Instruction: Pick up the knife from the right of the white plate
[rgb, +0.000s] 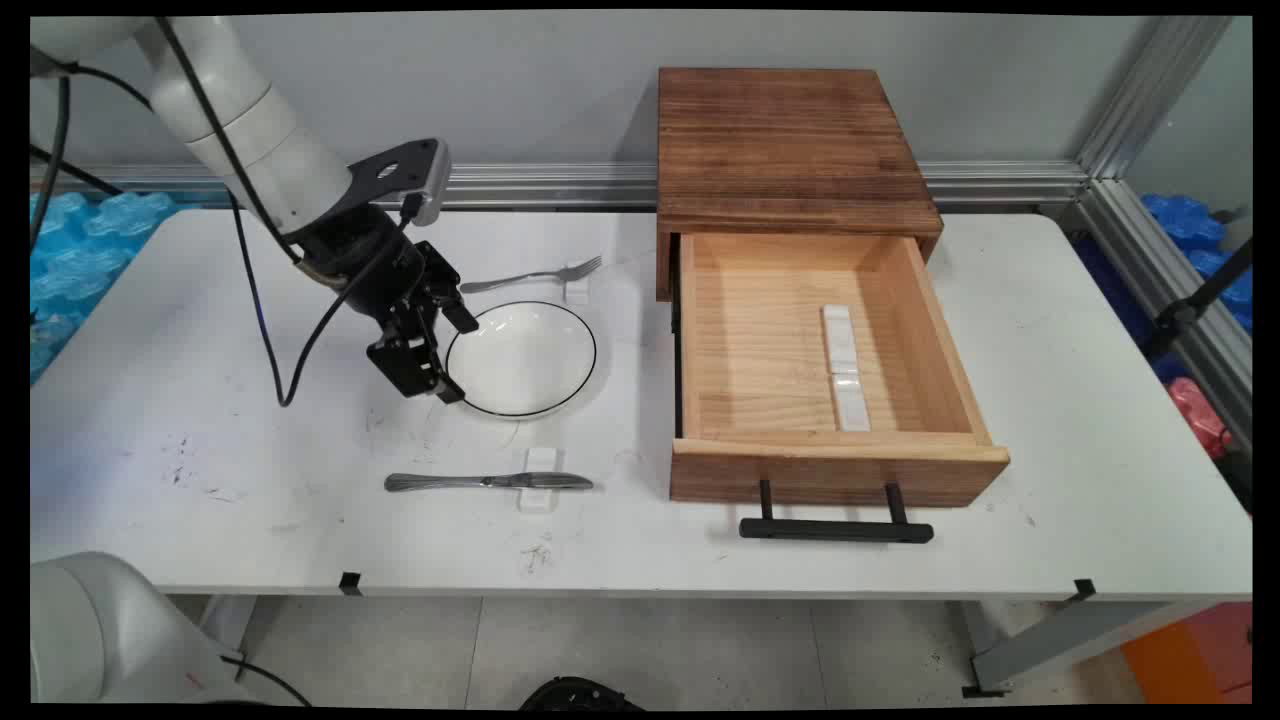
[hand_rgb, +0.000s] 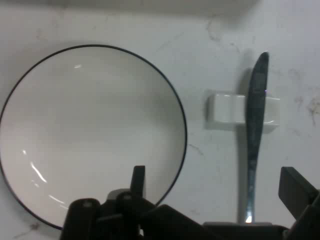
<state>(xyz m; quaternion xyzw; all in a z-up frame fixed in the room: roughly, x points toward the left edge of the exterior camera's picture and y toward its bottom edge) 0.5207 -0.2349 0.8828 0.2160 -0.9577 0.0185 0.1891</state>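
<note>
My gripper (rgb: 458, 358) hangs open just over the left rim of a white plate with a thin black edge (rgb: 522, 358). In the hand view the gripper (hand_rgb: 217, 185) straddles the plate's rim: one finger sits over the plate (hand_rgb: 90, 135), the other beyond a table knife (hand_rgb: 255, 135). That knife (rgb: 488, 482) lies in front of the plate, its blade propped on a small white rest (rgb: 540, 460), which the hand view also shows as a white rest (hand_rgb: 222, 107). Nothing is between the fingers.
A fork (rgb: 535, 275) lies behind the plate with its tines on another white rest (rgb: 577, 292). To the right stands a wooden box (rgb: 790, 150) with its drawer (rgb: 840, 470) pulled open, two white rests (rgb: 840, 340) inside, and a black handle (rgb: 836, 530) in front.
</note>
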